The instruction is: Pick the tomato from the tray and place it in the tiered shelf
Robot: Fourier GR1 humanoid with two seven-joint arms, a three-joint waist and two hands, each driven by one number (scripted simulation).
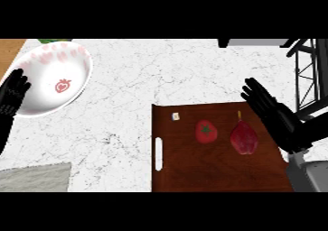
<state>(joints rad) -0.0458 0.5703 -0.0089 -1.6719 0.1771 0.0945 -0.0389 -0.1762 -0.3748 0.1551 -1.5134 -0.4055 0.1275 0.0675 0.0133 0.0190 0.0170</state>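
A red tomato (206, 131) with a green stem lies on the dark brown tray (186, 176), near its middle. Just to its right on the tray lies a dark red pointed fruit (244, 138). My right hand (278, 118) is open, fingers straight, over the tray's right edge, a little right of both fruits and touching neither. The black tiered shelf (310, 72) stands at the far right, only partly in view. At the left edge my left hand (9, 97) rests open, fingers up, beside a white bowl.
A white bowl (56, 76) with pink strawberry marks sits at the upper left of the marble counter (126, 135). A grey cloth (33, 178) lies at the lower left. A wooden surface (6, 49) shows at the top left corner.
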